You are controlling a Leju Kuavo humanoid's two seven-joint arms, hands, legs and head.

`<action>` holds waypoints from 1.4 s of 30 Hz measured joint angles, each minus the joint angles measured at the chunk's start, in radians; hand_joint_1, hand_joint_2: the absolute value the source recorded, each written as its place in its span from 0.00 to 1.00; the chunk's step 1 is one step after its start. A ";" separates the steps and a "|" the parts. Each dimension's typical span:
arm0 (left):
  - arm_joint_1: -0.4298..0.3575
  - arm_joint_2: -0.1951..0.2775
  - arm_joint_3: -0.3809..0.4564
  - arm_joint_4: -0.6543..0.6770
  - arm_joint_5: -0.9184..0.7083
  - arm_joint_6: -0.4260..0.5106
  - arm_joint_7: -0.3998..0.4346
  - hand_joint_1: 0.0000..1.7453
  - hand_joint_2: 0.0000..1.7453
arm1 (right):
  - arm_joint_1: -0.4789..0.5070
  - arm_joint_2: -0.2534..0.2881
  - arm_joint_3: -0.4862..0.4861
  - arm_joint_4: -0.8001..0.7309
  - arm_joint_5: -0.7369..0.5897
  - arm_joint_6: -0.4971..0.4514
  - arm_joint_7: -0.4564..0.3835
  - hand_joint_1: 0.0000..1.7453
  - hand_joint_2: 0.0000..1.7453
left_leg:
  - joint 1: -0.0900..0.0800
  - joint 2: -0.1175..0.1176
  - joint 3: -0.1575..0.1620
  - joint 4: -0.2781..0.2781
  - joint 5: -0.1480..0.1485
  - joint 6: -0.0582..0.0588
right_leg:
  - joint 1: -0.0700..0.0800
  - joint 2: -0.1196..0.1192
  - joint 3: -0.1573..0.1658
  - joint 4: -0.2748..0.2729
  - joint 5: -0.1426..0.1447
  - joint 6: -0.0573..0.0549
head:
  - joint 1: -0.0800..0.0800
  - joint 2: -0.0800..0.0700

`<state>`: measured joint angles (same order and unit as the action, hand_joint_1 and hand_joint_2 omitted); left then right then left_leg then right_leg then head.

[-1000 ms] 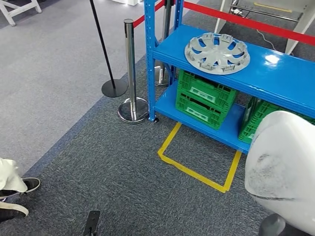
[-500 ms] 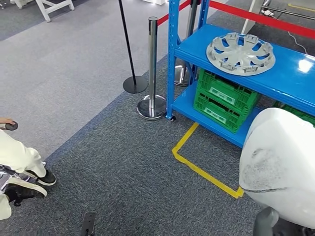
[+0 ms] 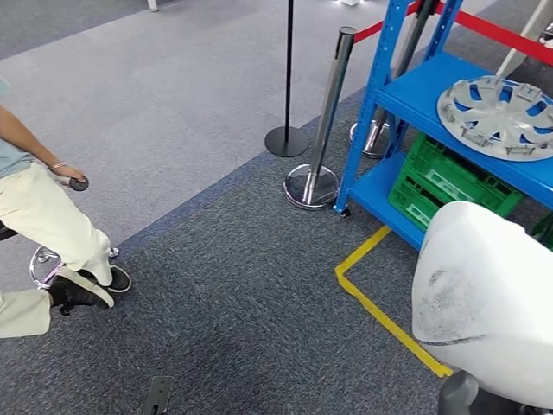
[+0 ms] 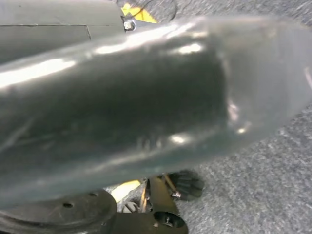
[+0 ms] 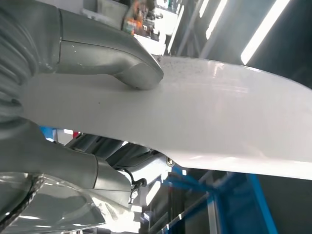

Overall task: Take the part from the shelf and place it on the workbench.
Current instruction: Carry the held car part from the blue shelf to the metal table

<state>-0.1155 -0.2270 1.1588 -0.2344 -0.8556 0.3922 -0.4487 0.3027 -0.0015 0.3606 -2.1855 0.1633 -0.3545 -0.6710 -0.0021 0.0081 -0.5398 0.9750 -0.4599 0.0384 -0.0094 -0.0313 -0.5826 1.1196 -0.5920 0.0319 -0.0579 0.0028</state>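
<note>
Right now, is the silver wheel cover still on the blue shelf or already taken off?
On the shelf: the silver wheel cover lies flat on the blue shelf.

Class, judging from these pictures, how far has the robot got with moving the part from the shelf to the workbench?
Done: the white part is off the blue shelf, it seems. In hand: the right hand holds it, thumb pressed on its upper face, over the carpet beside the shelf. Left: carrying it to the workbench and setting it down there.
</note>
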 joint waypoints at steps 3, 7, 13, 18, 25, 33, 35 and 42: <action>0.002 -0.002 -0.003 0.000 -0.014 0.004 0.017 0.00 0.00 | 0.010 0.000 -0.001 0.004 0.006 -0.004 0.000 1.00 1.00 | -0.002 -0.038 -0.004 0.001 0.002 0.003 | -0.001 0.029 -0.079 0.153 -0.044 0.002 | 0.001 0.000; 0.003 -0.004 -0.013 0.000 -0.026 0.009 0.034 0.00 0.00 | 0.024 0.000 -0.001 0.006 0.011 -0.013 0.000 1.00 1.00 | -0.002 -0.094 -0.005 0.015 -0.004 -0.005 | -0.009 0.083 0.010 -0.054 0.079 -0.002 | 0.001 0.000; 0.008 -0.005 -0.021 0.000 -0.040 0.014 0.052 0.00 0.00 | 0.034 0.000 -0.002 0.005 0.022 -0.031 0.000 1.00 1.00 | 0.001 -0.117 -0.038 0.048 -0.014 -0.036 | -0.015 0.083 0.050 -0.122 0.086 -0.020 | -0.005 0.000; 0.005 -0.003 -0.025 0.000 -0.045 0.010 0.039 0.00 0.00 | 0.041 0.000 0.012 0.003 0.032 -0.068 0.000 1.00 1.00 | 0.004 -0.023 -0.141 0.276 -0.124 -0.054 | -0.009 0.016 0.056 -0.124 0.080 -0.036 | -0.013 0.000; 0.002 0.002 -0.025 0.000 -0.032 -0.011 0.001 0.00 0.00 | 0.042 -0.003 0.038 0.003 0.040 -0.086 0.000 1.00 1.00 | -0.012 0.063 -0.021 0.044 -0.009 -0.029 | 0.005 -0.069 0.074 -0.122 0.064 -0.027 | -0.013 0.000; 0.004 0.000 -0.026 0.001 -0.044 -0.038 0.020 0.00 0.00 | 0.041 -0.022 0.063 0.001 0.065 -0.126 0.000 1.00 1.00 | -0.004 -0.016 -0.025 0.020 0.004 0.006 | -0.002 0.027 -0.038 0.110 -0.061 -0.001 | -0.005 0.000; 0.007 0.001 -0.026 0.001 -0.048 -0.036 0.033 0.00 0.00 | 0.043 -0.027 0.068 0.002 0.067 -0.133 0.000 1.00 1.00 | -0.004 -0.043 -0.025 0.021 0.005 0.006 | -0.003 0.030 -0.072 0.162 -0.056 0.002 | -0.005 0.000; 0.011 0.007 -0.026 0.001 -0.054 -0.030 0.053 0.00 0.00 | 0.040 -0.038 0.080 0.005 0.068 -0.149 0.000 1.00 1.00 | 0.001 -0.134 -0.047 0.043 0.006 -0.026 | -0.015 0.106 0.046 -0.103 0.070 -0.006 | -0.006 0.000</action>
<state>-0.1042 -0.2198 1.1331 -0.2338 -0.9094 0.3620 -0.3962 0.3422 -0.0397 0.4410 -2.1806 0.2313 -0.5032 -0.6711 -0.0013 -0.1259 -0.5864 1.0180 -0.4541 0.0126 -0.0239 0.0749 -0.5363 1.0164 -0.5224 0.0261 -0.0638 0.0027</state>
